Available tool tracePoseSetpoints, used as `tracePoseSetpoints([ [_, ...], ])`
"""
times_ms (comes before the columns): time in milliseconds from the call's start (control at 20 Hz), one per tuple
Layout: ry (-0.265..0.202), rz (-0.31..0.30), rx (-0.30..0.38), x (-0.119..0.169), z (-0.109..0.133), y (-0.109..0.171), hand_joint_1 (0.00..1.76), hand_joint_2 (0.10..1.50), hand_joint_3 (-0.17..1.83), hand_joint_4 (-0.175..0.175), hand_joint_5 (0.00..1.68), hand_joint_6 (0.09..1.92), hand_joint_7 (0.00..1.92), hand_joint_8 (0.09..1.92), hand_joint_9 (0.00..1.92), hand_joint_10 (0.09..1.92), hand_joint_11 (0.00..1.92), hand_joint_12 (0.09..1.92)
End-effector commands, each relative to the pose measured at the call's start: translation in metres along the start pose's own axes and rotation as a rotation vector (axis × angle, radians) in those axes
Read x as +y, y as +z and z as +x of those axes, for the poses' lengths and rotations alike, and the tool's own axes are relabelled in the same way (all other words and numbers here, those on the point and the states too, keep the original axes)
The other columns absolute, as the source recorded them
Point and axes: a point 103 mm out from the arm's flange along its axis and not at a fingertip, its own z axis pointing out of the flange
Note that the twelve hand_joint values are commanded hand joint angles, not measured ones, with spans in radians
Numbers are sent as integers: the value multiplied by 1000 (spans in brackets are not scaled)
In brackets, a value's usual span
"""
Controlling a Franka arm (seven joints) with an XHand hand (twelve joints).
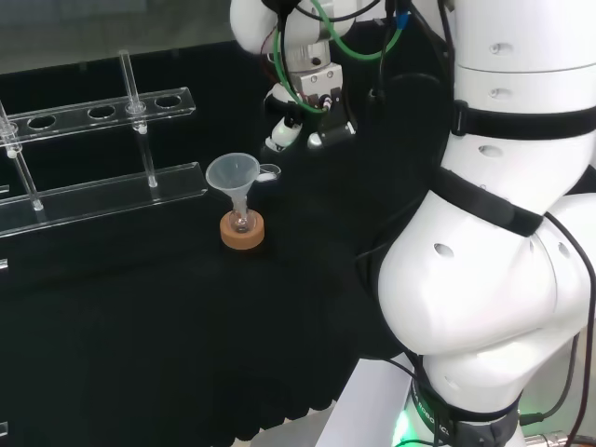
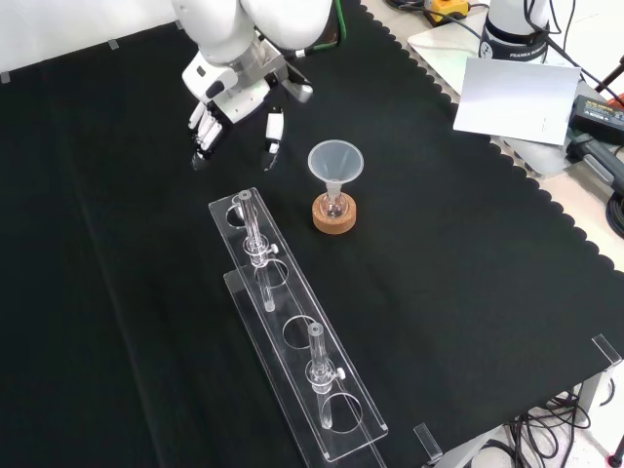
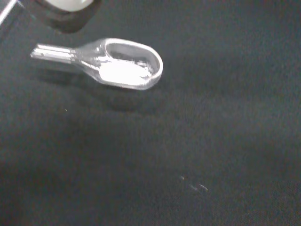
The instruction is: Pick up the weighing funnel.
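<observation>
– Above the worktop your hand [image 1: 312, 98] hangs with its fingers pointing down, relaxed and apart, holding nothing. The weighing funnel [image 3: 123, 66] lies on the black cloth beneath it, untouched.

– How does it lie?

– On its side wall, bowl facing up and stem level with the cloth. The wrist view shows a white patch in the bowl, which looks like powder.

– So how should you expect it to handle?

– I'd judge it light, stiff and smooth, so it may slip between your fingers. If it is glass, it will also break easily. The stem looks thin and round and would probably roll. You'd do better to pinch across the bowl's two long sides, near where it narrows, and keep it level so nothing spills.

– Anything close by?

– In the head view the big funnel [image 1: 233, 175] on its cork ring [image 1: 242, 233] stands near, just left of the piece. Mind it as you come down. The clear rack [image 1: 102, 197] is close by too.
</observation>
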Motion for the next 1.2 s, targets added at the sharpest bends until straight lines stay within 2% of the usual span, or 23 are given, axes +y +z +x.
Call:
tracePoseSetpoints([
  [50, -26, 15, -7, 11, 2, 19, 801, 754, 223, -52, 548, 87, 467, 716, 667, 582, 423, 1314],
  [550, -38, 36, -26, 19, 18, 49, 787, 714, 283, -40, 611, 99, 517, 696, 717, 547, 485, 1282],
  [950, -34, 40, -46, 26, 21, 61, 808, 684, 345, -30, 632, 176, 537, 677, 766, 510, 516, 1272],
  [1200, -33, 47, -49, 31, 20, 64, 830, 657, 409, -17, 596, 442, 558, 662, 807, 477, 539, 1263],
])
